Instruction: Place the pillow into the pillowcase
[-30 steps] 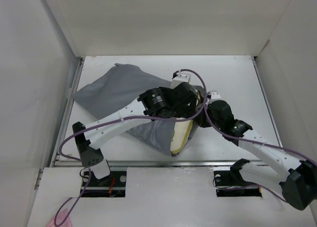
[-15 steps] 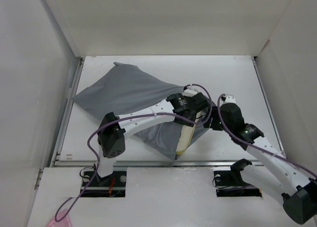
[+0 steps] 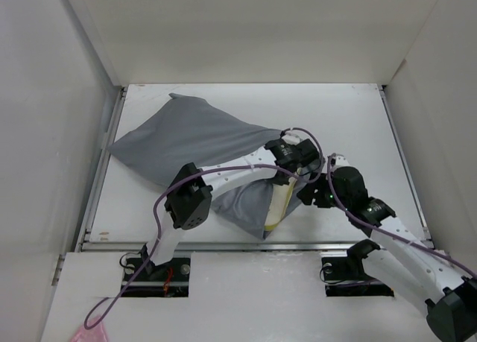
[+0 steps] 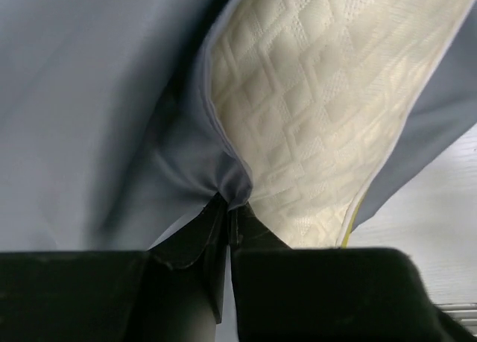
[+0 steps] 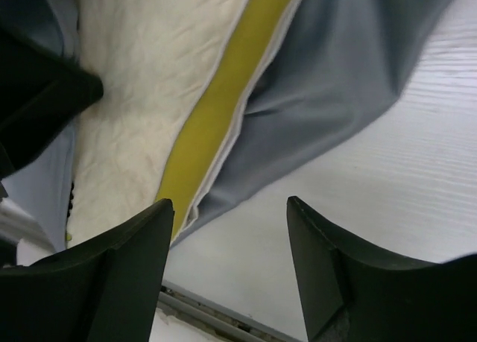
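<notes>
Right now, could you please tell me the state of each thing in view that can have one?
pillowcase: wrinkled, bulging, its opening edge pinched.
pillow: mostly inside the pillowcase, one end showing at the opening.
left gripper: jaws shut on the pillowcase edge.
right gripper: jaws open, holding nothing.

Bright, even light, soft shadows, sharp

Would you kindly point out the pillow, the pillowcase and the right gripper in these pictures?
pillow [image 4: 320, 111]: left wrist view, on its quilted cream face.
pillowcase [image 3: 186, 137]: top external view, on the broad grey cloth of its far left part.
right gripper [image 5: 227, 208]: right wrist view, midway between its open fingertips.
</notes>
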### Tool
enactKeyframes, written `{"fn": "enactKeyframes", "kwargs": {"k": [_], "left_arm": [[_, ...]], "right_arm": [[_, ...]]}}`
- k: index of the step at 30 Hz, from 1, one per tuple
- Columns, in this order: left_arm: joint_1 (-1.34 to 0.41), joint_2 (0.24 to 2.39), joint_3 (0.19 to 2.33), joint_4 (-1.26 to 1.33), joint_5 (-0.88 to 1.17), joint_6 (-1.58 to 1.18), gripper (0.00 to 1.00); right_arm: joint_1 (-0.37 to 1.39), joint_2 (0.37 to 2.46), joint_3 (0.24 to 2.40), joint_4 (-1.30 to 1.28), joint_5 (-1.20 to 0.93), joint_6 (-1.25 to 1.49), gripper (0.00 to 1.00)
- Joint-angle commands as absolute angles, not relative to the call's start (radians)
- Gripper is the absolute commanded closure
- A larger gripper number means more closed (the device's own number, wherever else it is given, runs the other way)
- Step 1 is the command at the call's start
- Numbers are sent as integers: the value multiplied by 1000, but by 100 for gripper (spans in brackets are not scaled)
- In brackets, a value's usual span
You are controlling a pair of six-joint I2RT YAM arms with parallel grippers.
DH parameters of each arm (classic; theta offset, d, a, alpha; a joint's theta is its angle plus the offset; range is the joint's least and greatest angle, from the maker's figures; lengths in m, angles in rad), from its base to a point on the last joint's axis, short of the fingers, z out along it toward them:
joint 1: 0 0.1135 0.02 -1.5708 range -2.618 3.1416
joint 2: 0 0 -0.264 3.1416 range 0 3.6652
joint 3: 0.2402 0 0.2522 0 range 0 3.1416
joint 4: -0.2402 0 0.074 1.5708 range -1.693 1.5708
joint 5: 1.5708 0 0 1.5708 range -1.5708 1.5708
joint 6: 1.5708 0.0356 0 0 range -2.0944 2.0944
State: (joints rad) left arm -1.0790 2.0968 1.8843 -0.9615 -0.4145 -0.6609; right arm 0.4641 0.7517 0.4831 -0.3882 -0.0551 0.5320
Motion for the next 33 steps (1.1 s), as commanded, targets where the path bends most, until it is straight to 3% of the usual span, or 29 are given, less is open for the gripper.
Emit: {"fn": "enactKeyframes", "kwargs": {"k": [1, 6, 8, 12, 14, 17, 23, 25, 27, 33], "left_arm": [[-1062, 2039, 1931, -1012, -453, -678, 100], [-1084, 1988, 1963, -1003, -382, -621, 100], [-1098, 1979, 2000, -1029, -373, -603, 100], [-1108, 1959, 2023, -1055, -350, -591, 100], [-1108, 1950, 2023, -1055, -307, -575, 100], [-1117, 1941, 2032, -1023, -226, -543, 100], [-1154, 1940, 2100, -1023, -126, -505, 100], [-1163, 1940, 2091, -1014, -88, -505, 100], [-1163, 1950, 2082, -1005, -57, -505, 100], [-1163, 1960, 2062, -1005, -14, -526, 100]], "right_arm": [[459, 753, 418, -131, -278, 557, 34], [492, 837, 287, 341, -322, 627, 47], [512, 932, 348, 324, -261, 585, 59], [512, 1107, 364, 420, -280, 571, 63], [512, 1205, 364, 601, -319, 592, 73], [523, 1351, 364, 887, -353, 644, 80], [558, 1626, 373, 1471, -353, 791, 81], [558, 1712, 396, 1569, -338, 851, 83], [580, 1762, 428, 1684, -290, 882, 91], [623, 1957, 630, 1805, -210, 974, 91]]}}
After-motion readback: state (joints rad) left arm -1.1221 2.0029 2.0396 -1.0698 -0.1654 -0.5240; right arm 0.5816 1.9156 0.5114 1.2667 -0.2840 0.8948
